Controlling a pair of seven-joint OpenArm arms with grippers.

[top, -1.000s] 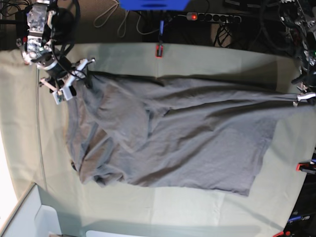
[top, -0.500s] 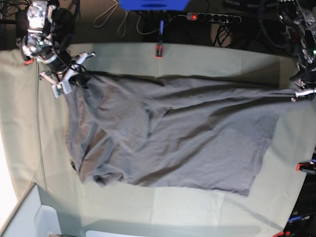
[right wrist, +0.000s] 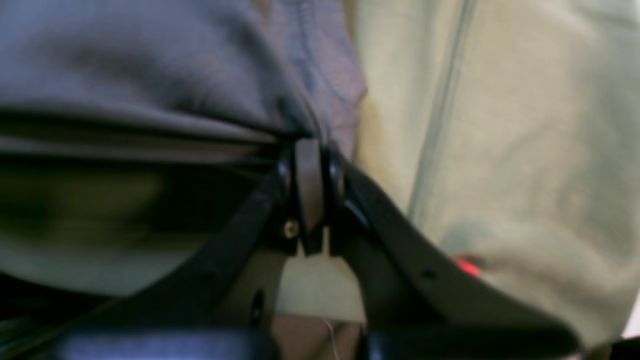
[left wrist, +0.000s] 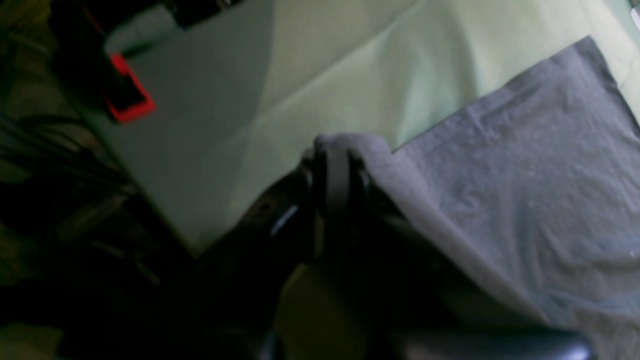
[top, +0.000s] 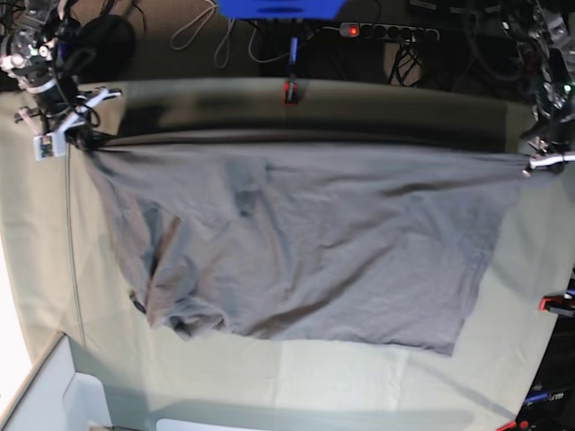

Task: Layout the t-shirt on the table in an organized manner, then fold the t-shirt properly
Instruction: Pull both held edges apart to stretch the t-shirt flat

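The grey t-shirt (top: 305,242) lies spread across the table (top: 377,377), its far edge pulled into a taut line between both grippers. At the far left of the base view my right gripper (top: 79,136) is shut on the shirt's corner. The right wrist view shows that gripper (right wrist: 310,150) pinching a fold of the t-shirt (right wrist: 150,60) above the table (right wrist: 500,150). At the far right my left gripper (top: 532,164) is shut on the opposite corner. In the left wrist view this gripper (left wrist: 337,170) has the t-shirt (left wrist: 525,165) hem wrapped over its tips. The near left part of the shirt stays bunched.
A red clamp (top: 289,92) sits on the table's far edge, another clamp (top: 557,305) on the right edge, also seen as a red clamp (left wrist: 130,95). A power strip (top: 386,32) and cables lie beyond the table. A white bin (top: 54,395) stands at the near left.
My right gripper closed on the shirt's far left corner and pulled it left and away, stretching the far edge straight. The left gripper barely moved, still holding.
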